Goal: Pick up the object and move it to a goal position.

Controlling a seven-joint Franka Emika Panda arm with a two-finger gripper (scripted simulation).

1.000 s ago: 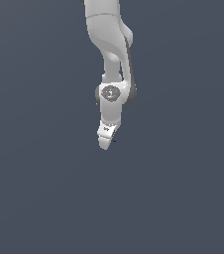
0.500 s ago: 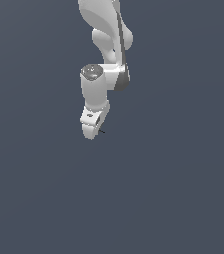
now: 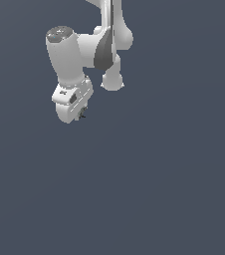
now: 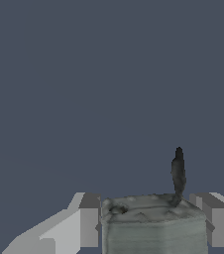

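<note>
The gripper [image 4: 151, 223] pinches the object [image 4: 153, 225], a grey-green mottled block w/ a thin dark stalk rising off one top corner. In the wrist view both fingers [image 4: 86, 221] sit flat against opposite sides of the block, no gap showing on either side, so the grip looks squared up and not just on an edge. The block fills the space between the pads; its lower part is cut off by the frame, so how deep it sits can't be told.

In the exterior view the gripper [image 3: 79, 113] hangs from the white arm [image 3: 67, 55] toward that view's upper left, and the object [image 3: 82, 114] shows only as a tiny dark speck at the tips, mostly hidden by the white hand. The arm's wrist is bent over, hand pointing down and slightly tilted. Around it is nothing but flat blue-grey background; no table edge, no goal marker visible in either view, so the target spot can't be placed from here.

Judging by this, the pick is done and the step in hand is the carry. To do it well: keep squeeze constant, don't relax the pads mid-move; move smooth, no jerks, since the block is small and could twist between flat pads; keep the wrist angle steady so the stalk side doesn't catch on a finger; slow down near the goal and hold there w/o letting go early.
</note>
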